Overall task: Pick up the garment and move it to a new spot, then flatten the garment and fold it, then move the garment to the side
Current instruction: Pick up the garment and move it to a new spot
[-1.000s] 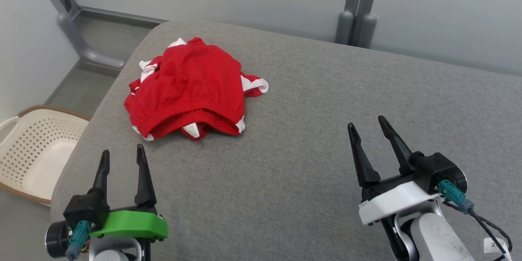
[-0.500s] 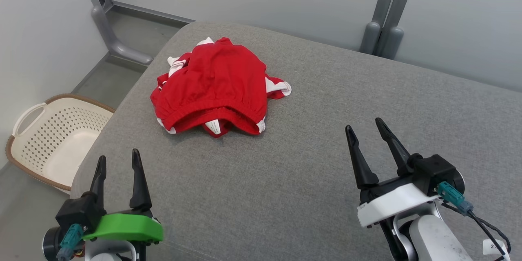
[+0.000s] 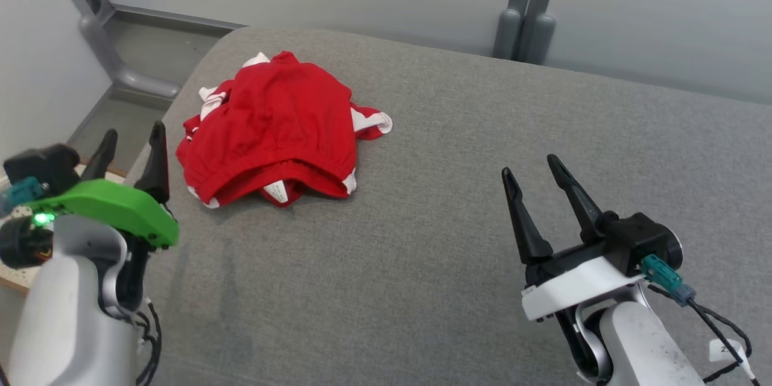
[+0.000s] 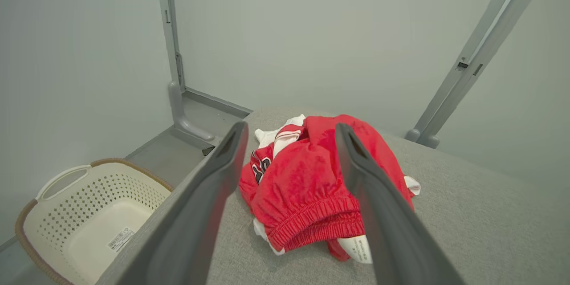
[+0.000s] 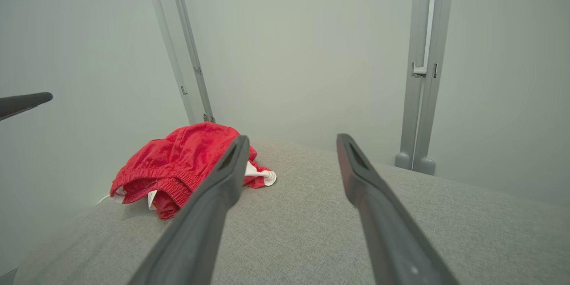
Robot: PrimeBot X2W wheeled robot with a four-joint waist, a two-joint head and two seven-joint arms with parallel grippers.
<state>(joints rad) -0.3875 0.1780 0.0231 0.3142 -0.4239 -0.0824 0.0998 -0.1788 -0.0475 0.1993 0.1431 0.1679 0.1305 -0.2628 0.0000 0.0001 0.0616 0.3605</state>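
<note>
The garment (image 3: 271,126) is a crumpled red piece with white trim and an elastic waistband, lying in a heap at the far left of the grey padded table (image 3: 458,241). It also appears in the left wrist view (image 4: 307,187) and the right wrist view (image 5: 173,164). My left gripper (image 3: 134,137) hangs open above the table's left edge, just left of the heap and not touching it. My right gripper (image 3: 531,169) stands open over the table at the right, well away from the cloth, with nothing between its fingers.
A cream perforated laundry basket (image 4: 89,213) sits on the floor beside the table's left edge. Grey metal posts (image 3: 522,24) and pale walls stand behind the table. The padded surface stretches bare to the right of the garment.
My left arm has risen and moved forward, bringing its gripper up beside the garment. The head camera has swung, shifting the whole picture. The right gripper has barely moved.
</note>
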